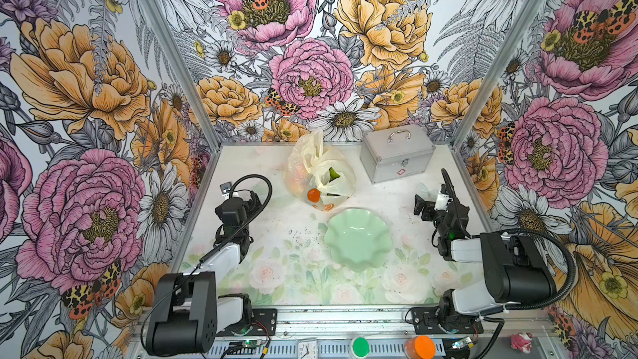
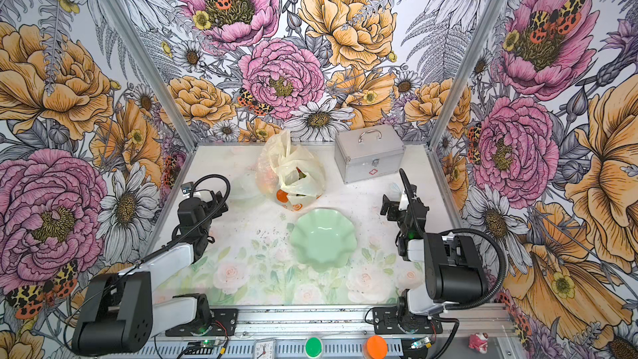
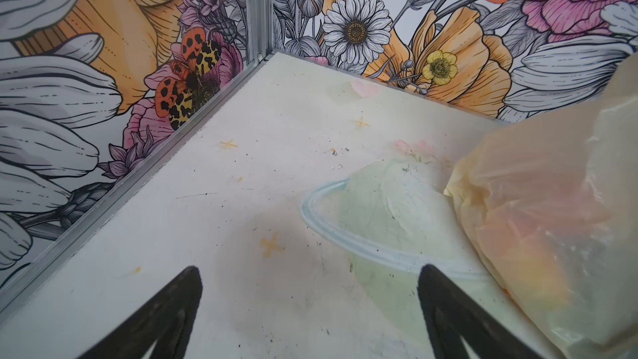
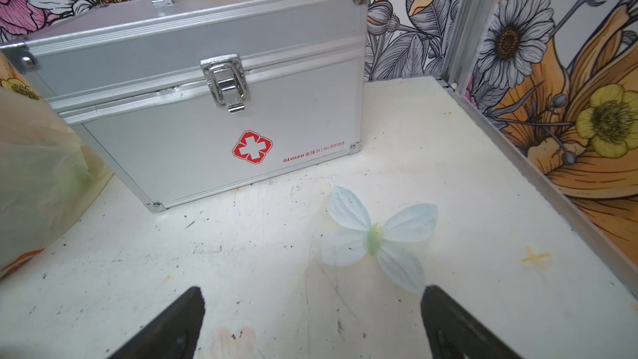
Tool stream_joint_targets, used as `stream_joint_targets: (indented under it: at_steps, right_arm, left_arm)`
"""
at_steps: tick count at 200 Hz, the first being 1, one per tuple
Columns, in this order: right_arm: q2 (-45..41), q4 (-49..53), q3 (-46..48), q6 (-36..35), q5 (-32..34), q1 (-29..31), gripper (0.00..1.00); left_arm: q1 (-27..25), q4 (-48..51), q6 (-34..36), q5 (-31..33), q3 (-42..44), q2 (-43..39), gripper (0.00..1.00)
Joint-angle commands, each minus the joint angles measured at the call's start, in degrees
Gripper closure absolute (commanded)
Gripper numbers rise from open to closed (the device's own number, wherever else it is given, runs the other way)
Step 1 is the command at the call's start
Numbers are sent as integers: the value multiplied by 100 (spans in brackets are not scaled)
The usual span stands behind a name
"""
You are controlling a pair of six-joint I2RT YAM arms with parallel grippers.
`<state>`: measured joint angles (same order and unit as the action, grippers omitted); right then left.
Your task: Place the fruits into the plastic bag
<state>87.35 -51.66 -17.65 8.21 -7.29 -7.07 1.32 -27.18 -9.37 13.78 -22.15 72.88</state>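
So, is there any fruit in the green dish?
No, the dish shows only its bare green inside in both top views.

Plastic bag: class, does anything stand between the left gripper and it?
Nothing visible does. The left gripper is open and empty, and in the left wrist view only bare table, with its flat printed pattern, lies between it and the plastic bag.
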Motion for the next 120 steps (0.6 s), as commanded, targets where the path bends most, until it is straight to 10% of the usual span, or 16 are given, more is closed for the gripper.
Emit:
stream_joint_targets:
  at_steps: [1, 54, 120]
  right_arm:
    - [87, -503, -143, -146, 47, 81, 1]
    - [76, 243, -504, -332, 601, 385, 0]
    - [80, 241, -502, -349, 633, 401, 0]
  left_arm:
    - [37, -1232, 384, -495, 24, 375, 1]
    - [129, -3319, 709, -900, 309, 1690, 1]
    - [-139, -2809, 845, -259, 123, 1595, 1]
